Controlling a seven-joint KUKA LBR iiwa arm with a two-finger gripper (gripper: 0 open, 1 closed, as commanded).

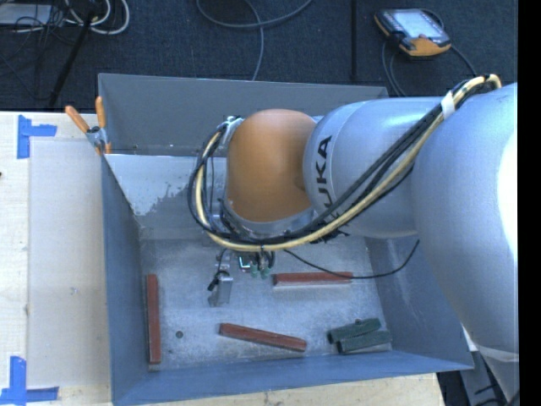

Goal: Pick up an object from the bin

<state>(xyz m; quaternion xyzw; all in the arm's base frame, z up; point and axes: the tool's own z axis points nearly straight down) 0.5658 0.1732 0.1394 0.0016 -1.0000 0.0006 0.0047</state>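
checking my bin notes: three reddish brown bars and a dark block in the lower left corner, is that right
Not quite. The camera view shows the dark block near the lower right corner, not the lower left. The three reddish brown bars are there: one by the left wall, one near the front, one right of the gripper.

Much of the bin floor (pixel 182 307) beneath the orange wrist cover (pixel 266 163) and arm (pixel 423 201).

One camera looks down, somewhat obliquely, into the grey bin (pixel 254 100); arm (pixel 380 167) enters right.
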